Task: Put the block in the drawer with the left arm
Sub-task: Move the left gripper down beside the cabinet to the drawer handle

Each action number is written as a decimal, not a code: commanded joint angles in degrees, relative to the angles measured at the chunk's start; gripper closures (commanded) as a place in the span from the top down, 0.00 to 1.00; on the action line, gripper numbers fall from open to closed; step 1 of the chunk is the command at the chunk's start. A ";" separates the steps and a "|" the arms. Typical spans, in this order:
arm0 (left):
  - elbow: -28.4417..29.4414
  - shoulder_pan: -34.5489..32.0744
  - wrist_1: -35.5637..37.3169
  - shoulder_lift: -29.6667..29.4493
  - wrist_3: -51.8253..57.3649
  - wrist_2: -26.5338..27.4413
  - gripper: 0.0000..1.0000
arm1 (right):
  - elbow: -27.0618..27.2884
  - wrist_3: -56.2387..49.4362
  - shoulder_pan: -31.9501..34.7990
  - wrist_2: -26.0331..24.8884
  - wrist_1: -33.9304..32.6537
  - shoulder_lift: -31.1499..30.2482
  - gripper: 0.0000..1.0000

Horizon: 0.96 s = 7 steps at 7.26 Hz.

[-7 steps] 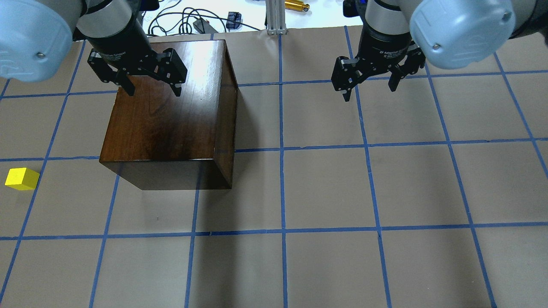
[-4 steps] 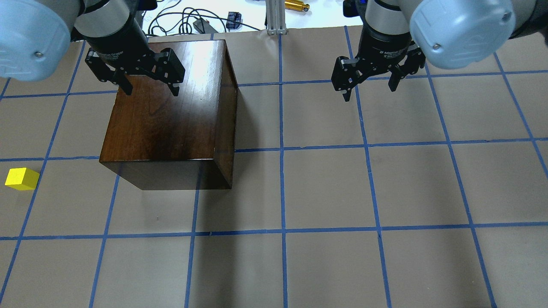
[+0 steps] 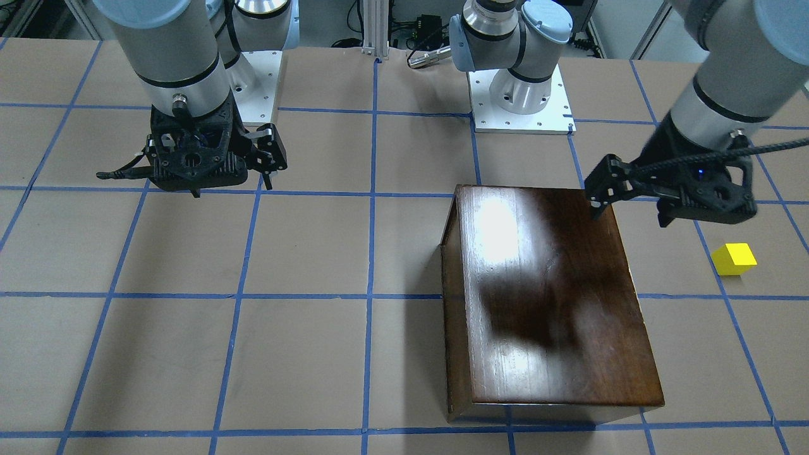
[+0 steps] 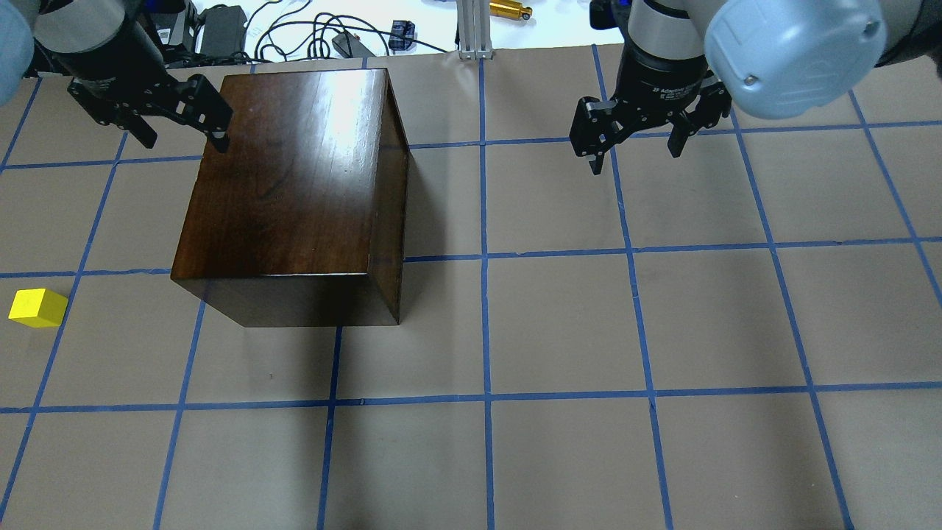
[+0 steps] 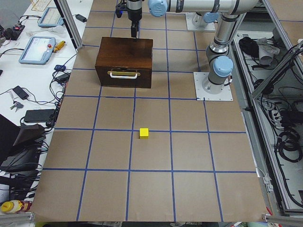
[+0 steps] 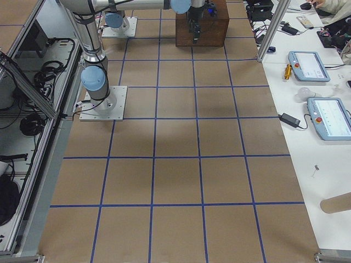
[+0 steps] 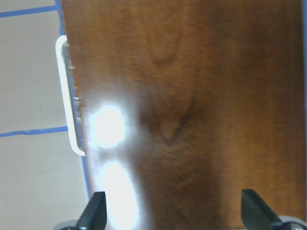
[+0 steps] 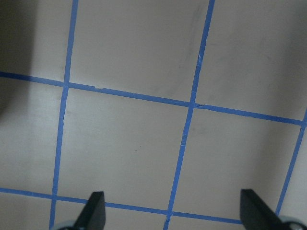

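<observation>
Starting from the table's left end: the block (image 5: 144,133) sits alone on the table (image 4: 559,324), in front of the drawer (image 5: 124,75) and well apart from it. Nothing touches it.

Next back, the drawer looks fully shut in the wooden box (image 4: 294,169). Its front faces the robot's left, and a pale handle (image 5: 124,74) lies flat across it.

Above that edge, the left gripper (image 4: 185,140) hangs over the box's top, fingers pointing down, jaws spread wide, nothing held. The left wrist view shows both fingertips (image 7: 96,213) over the glossy lid, with the handle at the frame's left edge.

Judgement: the step in hand is opening the drawer, since the block cannot go in while it is shut.

Notes for doing it well:
- Carry the gripper out past the front edge before descending, or the fingers would land on the lid.
- Turn the wrist so the fingers bracket the handle's bar across its thin side, near mid-length.
- Pull straight out along the slide. An off-axis pull could jam the tray or swing the box.
- Nothing braces the box, so it may drag along. Pull slowly.
- Stop short of the block's spot.

Farthest, the right gripper (image 4: 635,158) hangs over the bare table, jaws apart, empty, well clear of the box.
</observation>
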 commanded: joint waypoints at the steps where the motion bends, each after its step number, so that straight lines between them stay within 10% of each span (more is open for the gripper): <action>1: 0.03 5.01 2.76 -3.30 4.33 0.04 1.00 | 0.00 -0.06 0.00 0.00 0.00 0.00 1.00; 7: -1.03 14.94 4.44 -8.59 11.89 -7.40 1.00 | 0.00 -0.06 0.00 0.00 0.00 0.00 1.00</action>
